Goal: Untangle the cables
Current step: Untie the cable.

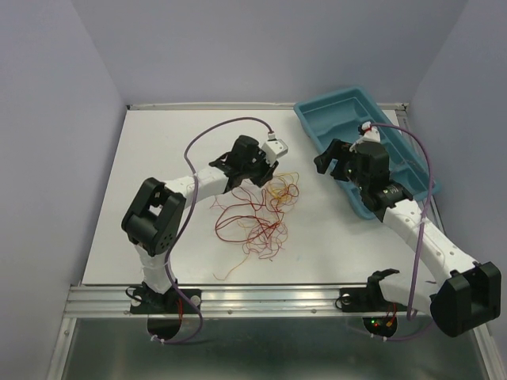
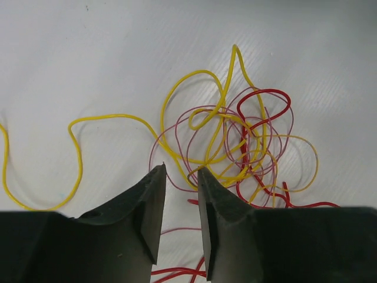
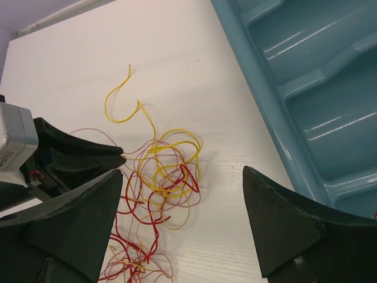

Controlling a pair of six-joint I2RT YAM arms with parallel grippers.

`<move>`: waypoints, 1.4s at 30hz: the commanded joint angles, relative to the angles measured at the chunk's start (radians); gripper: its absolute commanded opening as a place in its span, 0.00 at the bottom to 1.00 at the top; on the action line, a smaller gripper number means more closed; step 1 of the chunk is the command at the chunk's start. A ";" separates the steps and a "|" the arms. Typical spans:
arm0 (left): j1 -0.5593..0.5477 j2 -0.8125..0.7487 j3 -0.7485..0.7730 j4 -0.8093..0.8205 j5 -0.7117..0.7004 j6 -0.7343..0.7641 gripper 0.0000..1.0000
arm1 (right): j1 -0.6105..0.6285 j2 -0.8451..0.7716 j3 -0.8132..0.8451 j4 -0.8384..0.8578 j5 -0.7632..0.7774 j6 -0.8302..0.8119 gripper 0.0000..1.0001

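The cables (image 1: 257, 214) are thin red, orange and yellow strands lying in a loose tangle on the white table. A yellow and red knot (image 2: 235, 141) sits just beyond my left gripper (image 2: 181, 171), and one long yellow strand (image 2: 76, 159) trails off to the left. That gripper (image 1: 260, 170) hovers at the tangle's upper edge, its jaws narrowed to a small gap with red and pink strands showing between them and nothing pinched. My right gripper (image 3: 182, 172) stands wide open above the table, right of the knot (image 3: 168, 171), near the tray. In the top view the right gripper (image 1: 333, 162) holds nothing.
A teal compartment tray (image 1: 341, 111) lies at the back right, its rim (image 3: 259, 100) close beside my right gripper. Purple cables run along both arms. The left arm's fingers (image 3: 76, 156) show at the left of the right wrist view.
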 commanded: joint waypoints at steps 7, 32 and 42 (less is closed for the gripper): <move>-0.006 -0.216 -0.055 0.089 0.012 -0.011 0.00 | 0.003 -0.014 -0.041 0.075 0.019 -0.009 0.87; -0.035 -0.502 0.974 -0.454 -0.055 -0.020 0.00 | 0.006 -0.205 -0.325 0.669 -0.544 -0.018 1.00; -0.035 -0.531 0.938 -0.411 0.021 -0.090 0.00 | 0.133 -0.158 -0.304 0.852 -0.768 -0.079 1.00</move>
